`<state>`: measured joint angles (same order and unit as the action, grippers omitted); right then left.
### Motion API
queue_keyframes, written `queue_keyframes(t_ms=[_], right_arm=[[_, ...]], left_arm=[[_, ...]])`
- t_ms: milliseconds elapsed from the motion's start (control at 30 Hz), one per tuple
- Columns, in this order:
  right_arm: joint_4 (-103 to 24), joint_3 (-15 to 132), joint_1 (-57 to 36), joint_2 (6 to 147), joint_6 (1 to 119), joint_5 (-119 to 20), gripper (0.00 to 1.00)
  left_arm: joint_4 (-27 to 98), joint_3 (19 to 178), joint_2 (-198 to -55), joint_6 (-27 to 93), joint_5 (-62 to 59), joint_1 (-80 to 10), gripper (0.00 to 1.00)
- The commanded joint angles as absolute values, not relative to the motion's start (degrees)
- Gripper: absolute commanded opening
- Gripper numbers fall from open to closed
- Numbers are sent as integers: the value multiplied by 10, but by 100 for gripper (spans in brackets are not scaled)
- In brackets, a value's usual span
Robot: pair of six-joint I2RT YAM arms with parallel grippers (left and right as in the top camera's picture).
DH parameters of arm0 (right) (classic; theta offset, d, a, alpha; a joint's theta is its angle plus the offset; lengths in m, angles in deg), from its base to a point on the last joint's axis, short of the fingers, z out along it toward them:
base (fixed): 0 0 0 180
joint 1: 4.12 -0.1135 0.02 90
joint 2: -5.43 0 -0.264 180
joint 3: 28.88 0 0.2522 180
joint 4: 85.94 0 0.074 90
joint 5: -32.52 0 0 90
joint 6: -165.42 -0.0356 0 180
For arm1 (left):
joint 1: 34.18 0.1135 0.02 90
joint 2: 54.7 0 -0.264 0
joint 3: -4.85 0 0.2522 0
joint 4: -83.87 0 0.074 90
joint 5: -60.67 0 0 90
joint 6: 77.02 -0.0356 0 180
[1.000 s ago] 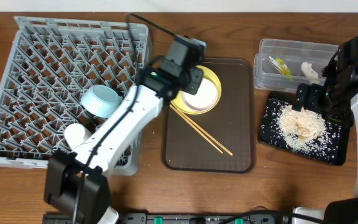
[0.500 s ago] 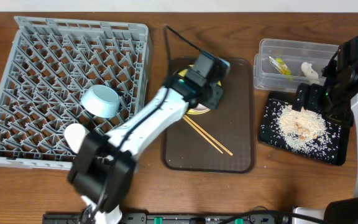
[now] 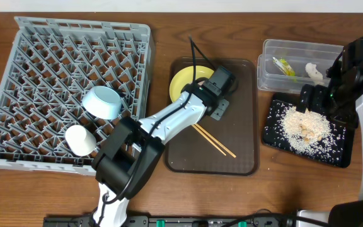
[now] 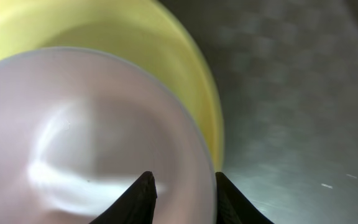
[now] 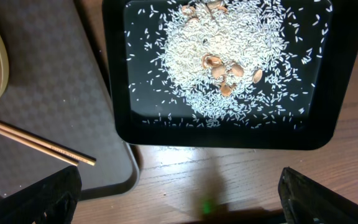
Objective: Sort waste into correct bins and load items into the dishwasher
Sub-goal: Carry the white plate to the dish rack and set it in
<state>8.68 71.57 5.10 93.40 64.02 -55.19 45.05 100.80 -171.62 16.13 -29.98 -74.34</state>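
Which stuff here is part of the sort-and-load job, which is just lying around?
Job: grey rack, blue bowl, yellow plate, white bowl, chopsticks, clear tub, wrapper, paper scrap, black tray, rice.
Lying about: brown serving tray, wooden table.

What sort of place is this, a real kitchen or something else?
Probably a robot test bench staged for dish clearing, not a real kitchen: a grey dish rack, a brown serving tray and a black tray of rice scraps on a wooden table.
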Motion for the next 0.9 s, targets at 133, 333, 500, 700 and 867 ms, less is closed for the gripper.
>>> queue_keyframes(t_ms=[133, 333, 500, 700, 867], right_arm=[[86, 725, 52, 930, 633, -559, 99], [87, 725, 52, 930, 633, -559, 99], [90, 725, 52, 930, 633, -559, 99], [90, 725, 52, 930, 633, -559, 99], [91, 725, 52, 930, 633, -559, 99]], left_arm=[[453, 1003, -1718, 164, -345, -717, 32], [454, 1003, -1726, 164, -345, -717, 36], [453, 1003, -1745, 164, -345, -717, 36], [450, 1003, -1745, 164, -345, -717, 12], [446, 1003, -1745, 164, -345, -719, 8]])
